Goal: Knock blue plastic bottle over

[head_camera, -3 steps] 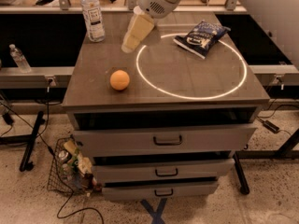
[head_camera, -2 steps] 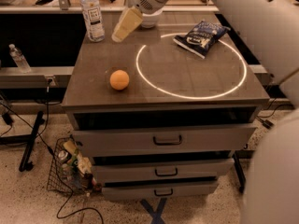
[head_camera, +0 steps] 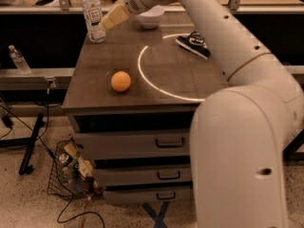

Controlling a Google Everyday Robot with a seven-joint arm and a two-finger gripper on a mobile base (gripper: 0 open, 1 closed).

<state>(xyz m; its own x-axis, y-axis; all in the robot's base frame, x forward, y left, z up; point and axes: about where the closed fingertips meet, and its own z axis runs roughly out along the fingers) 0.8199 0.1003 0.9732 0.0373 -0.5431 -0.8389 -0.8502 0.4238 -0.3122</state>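
The blue plastic bottle (head_camera: 92, 12), tall and clear with a white cap and a white label, stands upright at the far left corner of the dark table (head_camera: 95, 87). My gripper (head_camera: 102, 26) reaches down from the right. Its cream fingers are open and empty. Their tips are against the bottle's right side, near its lower half. The arm stretches across the table from the right foreground.
An orange ball (head_camera: 121, 81) lies on the table's front left. A white bowl (head_camera: 150, 17) sits at the back, a dark snack bag (head_camera: 194, 44) to the right. A white circle (head_camera: 142, 70) is marked on the table. A small bottle (head_camera: 17, 59) and a wire basket (head_camera: 70, 174) are at the left.
My gripper has moved left and toward the back, from mid-table to the bottle's right side. The arm now fills the right foreground. The bottle still stands.
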